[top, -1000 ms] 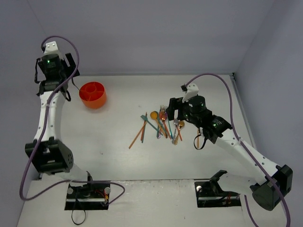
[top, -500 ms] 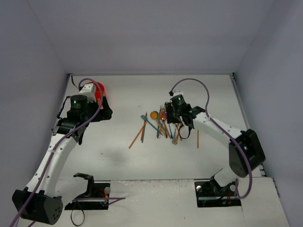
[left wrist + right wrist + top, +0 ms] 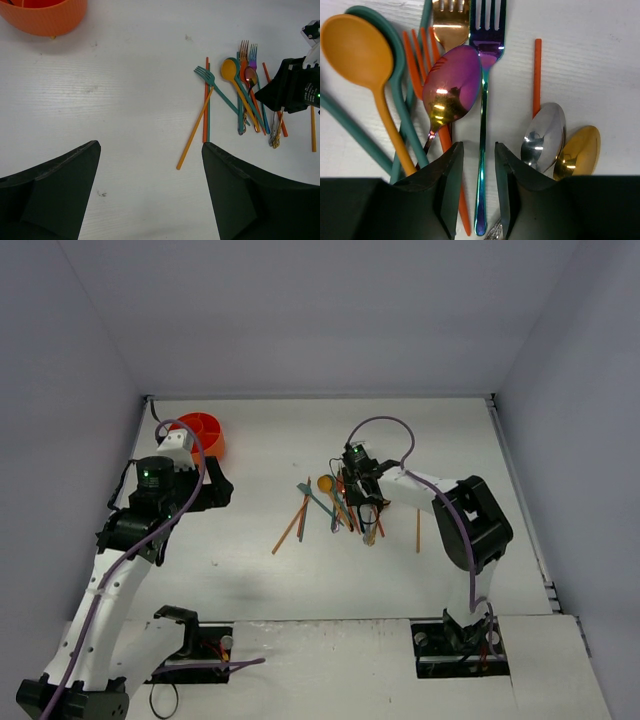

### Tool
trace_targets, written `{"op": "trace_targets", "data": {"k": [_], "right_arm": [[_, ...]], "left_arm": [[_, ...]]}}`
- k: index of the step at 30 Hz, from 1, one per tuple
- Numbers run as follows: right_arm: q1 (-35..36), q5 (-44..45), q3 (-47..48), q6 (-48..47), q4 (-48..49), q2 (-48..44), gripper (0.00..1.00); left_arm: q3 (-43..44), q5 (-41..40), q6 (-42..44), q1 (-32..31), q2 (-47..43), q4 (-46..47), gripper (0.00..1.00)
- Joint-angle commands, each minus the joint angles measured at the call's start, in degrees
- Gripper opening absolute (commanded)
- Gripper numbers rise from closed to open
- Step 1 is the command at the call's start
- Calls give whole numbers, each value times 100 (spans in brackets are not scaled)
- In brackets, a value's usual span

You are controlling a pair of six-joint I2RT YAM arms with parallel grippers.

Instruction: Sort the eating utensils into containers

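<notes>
The eating utensils (image 3: 335,505) lie in a loose pile mid-table: teal, orange, gold, silver and iridescent forks, spoons and chopsticks; they also show in the left wrist view (image 3: 240,95). My right gripper (image 3: 358,490) is low over the pile. In the right wrist view it (image 3: 477,147) is open, its jaws straddling the handle of an iridescent fork (image 3: 487,30) with a gap on each side. The orange-red cup (image 3: 197,430) stands at the back left, its wall at the top left of the left wrist view (image 3: 45,20). My left gripper (image 3: 208,490) (image 3: 150,147) is open and empty above bare table.
A single orange chopstick (image 3: 418,530) lies apart, right of the pile. A pink-gold spoon (image 3: 451,85), an orange fork (image 3: 422,50), a silver spoon (image 3: 544,135) and a gold spoon (image 3: 577,150) lie close beside the right fingers. Walls enclose the table.
My left arm has swung down from the back-left corner to hover beside the cup. My right gripper has moved left and down onto the pile.
</notes>
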Motion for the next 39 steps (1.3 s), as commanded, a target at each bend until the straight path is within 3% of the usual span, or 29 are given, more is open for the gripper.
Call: {"op": "trace_targets", "data": {"k": [1, 9, 19, 30, 39], "right_arm": [[-34, 411, 246, 156, 127, 196, 26], [-61, 933, 264, 219, 136, 332, 0], [-61, 1168, 625, -540, 163, -473, 0], [390, -691, 718, -999, 551, -2167, 0], [1127, -1776, 959, -736, 887, -2447, 0]], "left_arm": [[116, 121, -93, -30, -115, -12, 80], [160, 182, -129, -92, -135, -75, 80], [700, 333, -305, -93, 69, -39, 80], [1487, 723, -1009, -390, 749, 804, 80], [1848, -22, -1049, -1512, 1505, 1813, 79]]}}
